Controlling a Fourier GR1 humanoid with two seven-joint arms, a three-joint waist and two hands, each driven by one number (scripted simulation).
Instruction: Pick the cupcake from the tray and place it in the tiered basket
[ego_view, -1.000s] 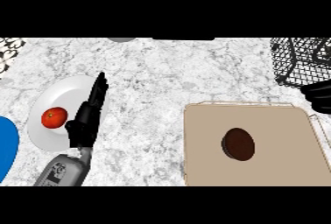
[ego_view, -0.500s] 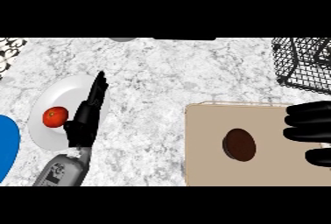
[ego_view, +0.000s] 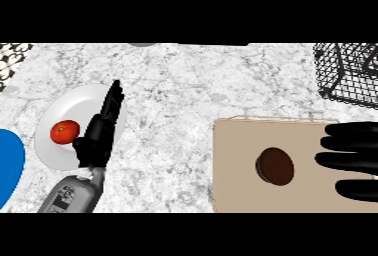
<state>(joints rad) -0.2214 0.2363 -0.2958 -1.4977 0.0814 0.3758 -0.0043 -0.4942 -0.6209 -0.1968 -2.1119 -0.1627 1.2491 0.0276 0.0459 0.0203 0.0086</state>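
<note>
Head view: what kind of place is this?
Likely a kitchen counter: marbled white worktop, a white plate with a tomato, a beige tray holding a cupcake, and a black wire basket.

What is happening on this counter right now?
A robot is working at a white marble counter. Its right robot hand is over the right side of a tan rectangular tray, fingers spread, beside a dark brown round cupcake that it is not yet holding. A black wire tiered basket stands at the far right corner. The left robot hand rests open, fingers straight, over the edge of a white round plate with a red tomato on it.
</note>
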